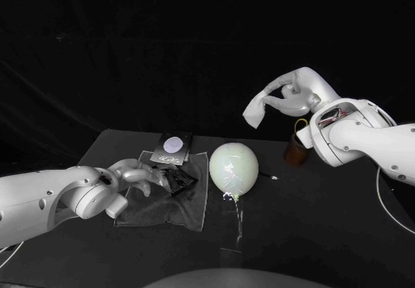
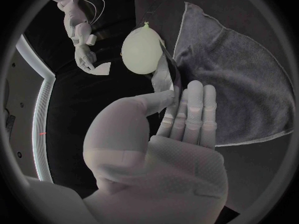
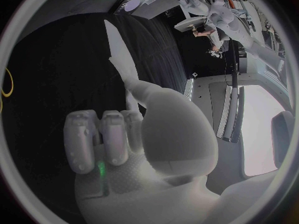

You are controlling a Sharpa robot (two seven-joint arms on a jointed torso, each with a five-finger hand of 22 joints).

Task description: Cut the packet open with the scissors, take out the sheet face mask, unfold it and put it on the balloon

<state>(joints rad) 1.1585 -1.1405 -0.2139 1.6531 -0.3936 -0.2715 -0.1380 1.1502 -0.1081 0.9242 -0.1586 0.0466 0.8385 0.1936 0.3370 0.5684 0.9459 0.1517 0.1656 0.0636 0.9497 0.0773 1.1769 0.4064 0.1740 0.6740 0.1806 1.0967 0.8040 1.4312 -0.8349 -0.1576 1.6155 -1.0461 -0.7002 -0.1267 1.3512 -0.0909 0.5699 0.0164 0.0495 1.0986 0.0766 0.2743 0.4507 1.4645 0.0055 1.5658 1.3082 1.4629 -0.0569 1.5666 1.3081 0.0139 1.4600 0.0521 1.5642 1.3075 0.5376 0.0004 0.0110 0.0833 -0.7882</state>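
Well, first the writing: the flat black foil packet has a pale oval label with a line of script under it, and from where I stand the script is too small to read. The left hand has its fingers on another, crinkled black packet. In the left wrist view this one runs edge-on between thumb and fingers, pointing toward the balloon.

Up on the other side, the right hand hangs well above the matte black bench, thumb and fingers pinching the folded white sheet face mask. The mask dangles in a narrow strip, well apart from the balloon and above it.

The pale, egg-shaped balloon lies in the middle of the bench, bare, with black backdrop behind it. A rumpled dark grey cloth is spread under the left hand, its edge just beside the balloon. Beyond the balloon, near the right arm, stands a brown jar with a thin yellow loop rising out of it; whether that is the scissors, I cannot tell.
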